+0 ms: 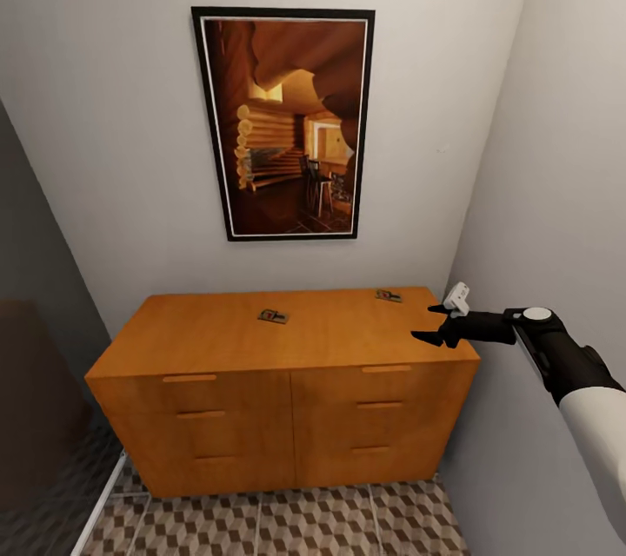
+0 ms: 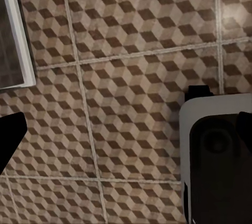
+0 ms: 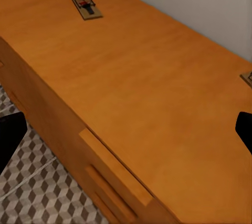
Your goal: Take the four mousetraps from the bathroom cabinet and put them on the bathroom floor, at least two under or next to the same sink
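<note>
Narrow grey-walled corner, framed picture above cabinet; two mousetraps lie well apart on flat top; right gripper spread, empty, over cabinet's right end; cube-pattern bathroom floor below; left gripper's state: cannot tell

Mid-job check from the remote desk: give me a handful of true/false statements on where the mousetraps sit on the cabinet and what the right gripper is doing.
1. Two mousetraps lie on the cabinet top. True: one mousetrap near the middle, another near the back right corner.
2. The right gripper holds a mousetrap. False: its fingers are spread and empty, over the cabinet's right end.
3. The two mousetraps touch each other. False: they lie well apart, with bare wood between them.
4. A framed picture hangs on the wall above the cabinet. True.
5. A mousetrap lies on the patterned floor in front of the cabinet. False: the tiles visible there are bare.
</note>
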Controlling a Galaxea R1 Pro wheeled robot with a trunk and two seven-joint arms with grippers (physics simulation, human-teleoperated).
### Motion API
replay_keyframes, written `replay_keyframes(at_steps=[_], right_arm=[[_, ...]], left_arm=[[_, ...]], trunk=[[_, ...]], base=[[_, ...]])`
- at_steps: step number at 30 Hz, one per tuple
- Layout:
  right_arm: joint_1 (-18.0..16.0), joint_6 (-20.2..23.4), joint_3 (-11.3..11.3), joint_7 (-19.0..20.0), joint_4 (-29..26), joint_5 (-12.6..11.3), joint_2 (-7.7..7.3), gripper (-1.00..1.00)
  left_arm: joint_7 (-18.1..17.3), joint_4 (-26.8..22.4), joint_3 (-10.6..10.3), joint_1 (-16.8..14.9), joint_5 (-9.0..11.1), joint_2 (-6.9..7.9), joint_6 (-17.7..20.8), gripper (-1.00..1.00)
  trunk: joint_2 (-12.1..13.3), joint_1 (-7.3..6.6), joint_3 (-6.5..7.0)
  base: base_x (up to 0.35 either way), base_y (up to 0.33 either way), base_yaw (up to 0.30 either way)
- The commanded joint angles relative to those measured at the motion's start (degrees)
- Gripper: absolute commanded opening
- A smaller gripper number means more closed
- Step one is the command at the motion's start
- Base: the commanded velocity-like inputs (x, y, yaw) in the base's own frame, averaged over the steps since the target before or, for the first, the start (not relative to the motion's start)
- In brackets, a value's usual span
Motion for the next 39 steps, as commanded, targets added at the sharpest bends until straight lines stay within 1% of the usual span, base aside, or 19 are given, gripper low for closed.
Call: replay_keyframes(at_steps=[1,8,14,20,33,39], right_arm=[[-0.05,0.53,0.08,0.16,-0.04,-0.01,-0.03,1.0],[-0.08,0.43,0.05,0.16,0.13,-0.01,-0.03,1.0],[-0.05,0.42,0.06,0.16,0.16,-0.01,-0.03,1.0],[-0.04,0.42,0.06,0.16,0.16,-0.01,-0.05,1.0],[-0.03,0.38,0.13,0.16,0.16,-0.01,-0.04,1.0],[-0.04,-0.26,0.07,0.01,0.61,0.07,-0.4,1.0]], left_arm=[[0.01,0.18,-0.5,-0.08,0.53,-0.04,-0.24,1.0],[0.01,0.16,-0.49,-0.09,0.53,-0.06,-0.13,1.0],[0.01,0.14,-0.5,-0.1,0.53,-0.08,-0.09,1.0],[0.01,0.17,-0.54,-0.13,0.53,-0.1,-0.08,1.0],[0.01,0.18,-0.49,-0.09,0.54,-0.15,-0.08,1.0],[0.01,0.17,-0.49,-0.08,0.53,-0.1,-0.08,1.0]], trunk=[[-0.13,0.05,-0.21],[-0.13,0.05,-0.76],[-0.13,0.05,-1.13],[-0.13,0.05,-1.2],[-0.13,0.05,-1.22],[-0.13,0.05,-1.22]], base=[[0.111,0.0,0.0],[0.15,0.0,0.0],[0.26,0.0,0.0],[0.253,0.0,0.0],[0.134,0.0,0.0],[0.123,0.0,0.0]])
